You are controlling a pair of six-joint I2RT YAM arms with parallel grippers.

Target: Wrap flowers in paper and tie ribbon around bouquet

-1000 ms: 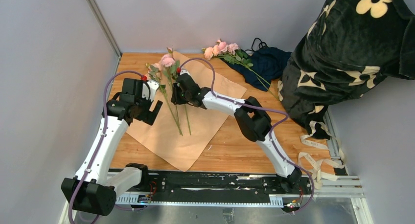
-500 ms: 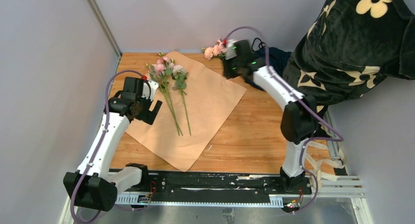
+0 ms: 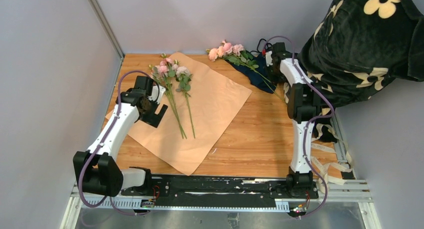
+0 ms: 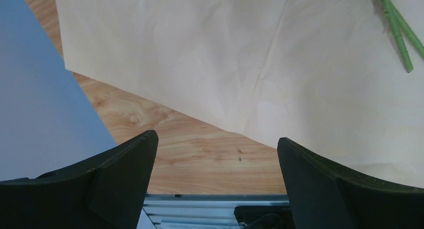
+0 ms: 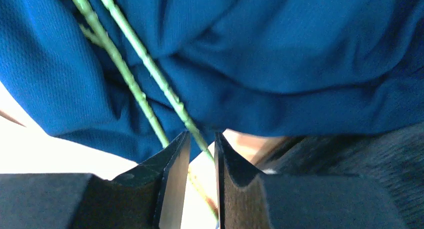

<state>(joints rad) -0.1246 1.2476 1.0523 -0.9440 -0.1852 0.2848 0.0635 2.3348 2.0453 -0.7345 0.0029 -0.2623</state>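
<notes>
The paper point(image 3: 210, 104) lies flat, tan face up; in the left wrist view the paper point(image 4: 225, 54) fills the upper part. Three of the flowers point(image 3: 172, 74) rest on it, two of their stems showing at the top right. More flowers point(image 3: 227, 49) lie at the back, stems across a navy cloth point(image 3: 265, 71). My right gripper point(image 3: 272, 69) is low over that cloth point(image 5: 275, 54). Its jaws point(image 5: 202, 134) stand narrowly open with one green stem point(image 5: 150, 69) running between them. My left gripper point(image 3: 155, 114) hovers wide open and empty point(image 4: 215, 136) over the paper's left edge. The ribbon point(image 3: 320, 146) lies at the right edge.
A black fabric with cream flower prints point(image 3: 360, 49) is heaped at the back right. Grey walls close the left and back sides. A metal rail point(image 3: 225, 189) with both arm bases runs along the near edge.
My right arm left the flowers on the paper, swung to the back right, and came down over the navy cloth around a stem. The left arm shifted only slightly.
</notes>
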